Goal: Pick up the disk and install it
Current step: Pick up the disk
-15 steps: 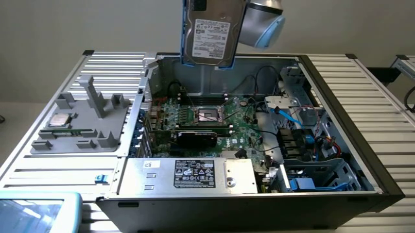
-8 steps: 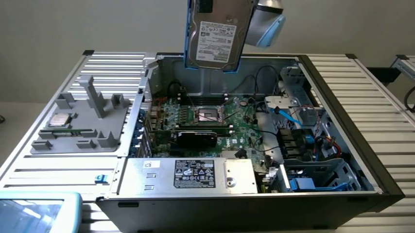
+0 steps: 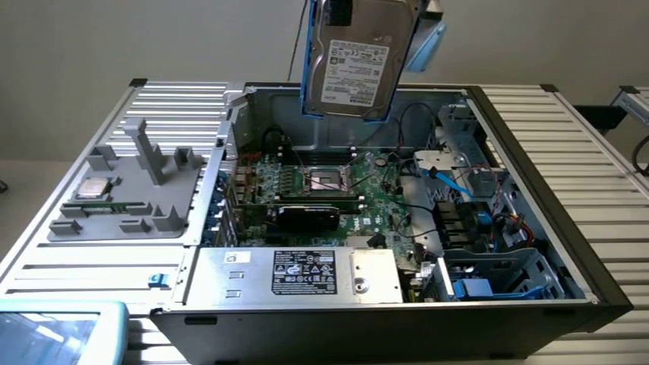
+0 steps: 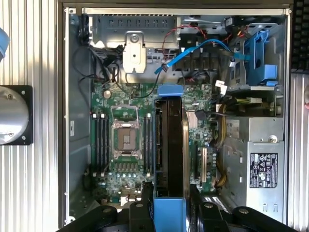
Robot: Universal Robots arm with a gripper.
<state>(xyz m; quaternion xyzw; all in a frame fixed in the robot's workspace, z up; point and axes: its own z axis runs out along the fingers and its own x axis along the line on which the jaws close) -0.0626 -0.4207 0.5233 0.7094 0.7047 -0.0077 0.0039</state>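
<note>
Clamping the gripper (image 4: 170,192) on the upper end of the flat rectangular silver-grey metal disk with a white printed label and bright blue plastic rails (image 3: 355,65), black fingers (image 4: 146,195) pressed against its two broad faces. Hanging that disk nearly upright, slightly tilted, label towards the exterior camera, high above the middle of the open black computer tower case (image 3: 609,293) lying on its side, touching nothing inside. Pointing straight down, wrist over the green motherboard (image 4: 120,145). Seen edge-on from the wrist, as a dark slab (image 4: 169,145) hiding a strip of board beside the square processor socket (image 4: 124,140). Cut off at the exterior view's upper edge, so arm pose hard to make out. Lying well apart, on the grey moulded tray (image 3: 132,220) at the exterior view's left: a small square silver chip (image 3: 94,188).
</note>
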